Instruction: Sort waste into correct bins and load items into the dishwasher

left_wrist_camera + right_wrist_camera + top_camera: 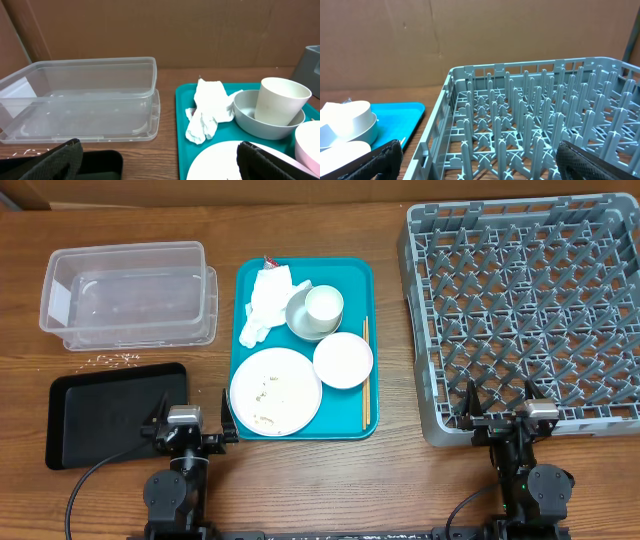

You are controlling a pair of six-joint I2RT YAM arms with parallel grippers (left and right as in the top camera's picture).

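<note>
On the teal tray (352,280) lie a crumpled white napkin (265,305), a red-and-white wrapper (270,262), a grey bowl (298,320) holding a white cup (324,304), a small white bowl (343,360) and a large white plate (275,390) with food scraps. Rice scraps (118,360) lie on the table between the clear tub (128,292) and the black tray (115,412). The grey dish rack (525,310) stands at the right. My left gripper (192,420) is open and empty between the black tray and the plate. My right gripper (500,402) is open and empty at the rack's front edge.
Wooden chopsticks (365,375) lie along the teal tray's right side. In the left wrist view the tub (80,95), napkin (207,112), grey bowl (245,112) and cup (280,100) lie ahead of the gripper (160,157). The right wrist view shows the rack's pegs (540,115).
</note>
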